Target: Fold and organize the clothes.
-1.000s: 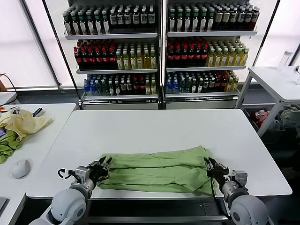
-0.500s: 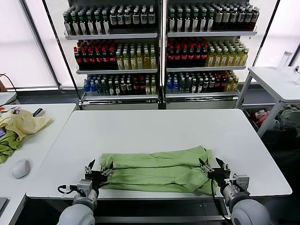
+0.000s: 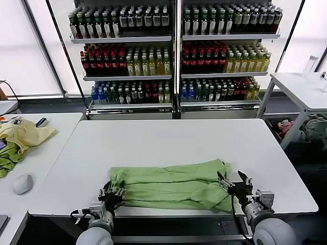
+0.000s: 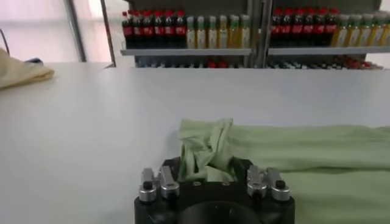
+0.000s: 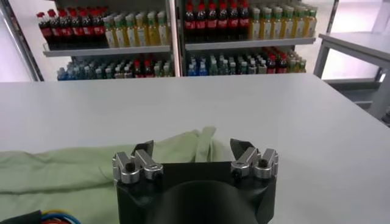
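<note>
The clothes [image 3: 173,185] are one light green shirt, folded into a long strip across the near part of the white table [image 3: 168,140]. My left gripper [image 3: 111,193] is at the strip's left end, closing on a bunched-up fold of it. In the left wrist view that fold of the clothes [image 4: 210,146] rises between the jaws of the left gripper [image 4: 207,165]. My right gripper [image 3: 235,182] is at the strip's right end, its fingers spread open. In the right wrist view the clothes [image 5: 73,170] lie just past the open right gripper [image 5: 192,148], nothing pinched.
A side table on the left holds a pale yellow garment [image 3: 25,133], a darker green cloth [image 3: 7,158] and a mouse [image 3: 22,182]. Shelves of bottles [image 3: 173,51] stand behind the table. Another white table [image 3: 301,87] stands at the right.
Both grippers let go of the shirt ends and opened. The left one has since shifted right and is closing on the left end, bunching it. The right one stays open.
</note>
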You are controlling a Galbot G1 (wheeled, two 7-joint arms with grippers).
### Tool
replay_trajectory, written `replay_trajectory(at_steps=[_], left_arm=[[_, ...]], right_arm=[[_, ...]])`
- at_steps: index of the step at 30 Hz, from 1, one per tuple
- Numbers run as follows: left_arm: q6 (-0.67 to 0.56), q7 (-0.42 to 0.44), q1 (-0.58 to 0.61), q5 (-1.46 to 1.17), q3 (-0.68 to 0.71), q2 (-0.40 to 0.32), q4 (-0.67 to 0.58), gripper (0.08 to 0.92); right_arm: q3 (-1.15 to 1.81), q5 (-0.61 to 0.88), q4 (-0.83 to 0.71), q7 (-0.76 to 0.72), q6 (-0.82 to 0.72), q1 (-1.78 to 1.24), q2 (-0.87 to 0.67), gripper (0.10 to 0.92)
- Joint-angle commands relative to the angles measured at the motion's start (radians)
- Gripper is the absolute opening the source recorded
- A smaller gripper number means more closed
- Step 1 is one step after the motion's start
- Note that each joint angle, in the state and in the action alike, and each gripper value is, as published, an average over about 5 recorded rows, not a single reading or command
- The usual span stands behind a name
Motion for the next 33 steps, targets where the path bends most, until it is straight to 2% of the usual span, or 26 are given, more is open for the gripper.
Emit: replay_trajectory(at_steps=[1, 6, 12, 19, 23, 27, 33], left_arm=[[-0.014, -0.005, 0.004, -0.125, -0.012, -0.036, 0.047, 0.481], [-0.019, 0.008, -0.001, -0.182, -0.056, 0.001, 0.044, 0.334], [-0.022, 0.019, -0.015, -0.222, -0.176, 0.107, 0.016, 0.173], [-0.014, 0.046, -0.052, -0.224, -0.361, 0.291, 0.007, 0.142], [-0.002, 0.057, -0.083, -0.305, -0.439, 0.343, -0.022, 0.142], [0.012, 0.061, -0.101, -0.482, -0.448, 0.330, -0.131, 0.142], [0.014, 0.075, -0.080, -0.652, -0.296, 0.204, -0.292, 0.142]], right_arm=[[0.004, -0.002, 0.007, 0.001, 0.002, -0.005, 0.001, 0.823], [0.009, 0.002, 0.011, 0.002, 0.005, -0.001, -0.001, 0.823], [0.007, 0.007, 0.007, 0.002, 0.009, 0.017, -0.006, 0.823], [0.003, 0.007, 0.007, 0.001, 0.012, 0.034, -0.008, 0.823], [0.005, 0.008, 0.015, 0.000, 0.012, 0.034, -0.015, 0.823], [0.010, 0.009, 0.020, 0.000, 0.012, 0.034, -0.025, 0.823], [0.015, 0.006, 0.017, 0.000, 0.011, 0.035, -0.025, 0.823]])
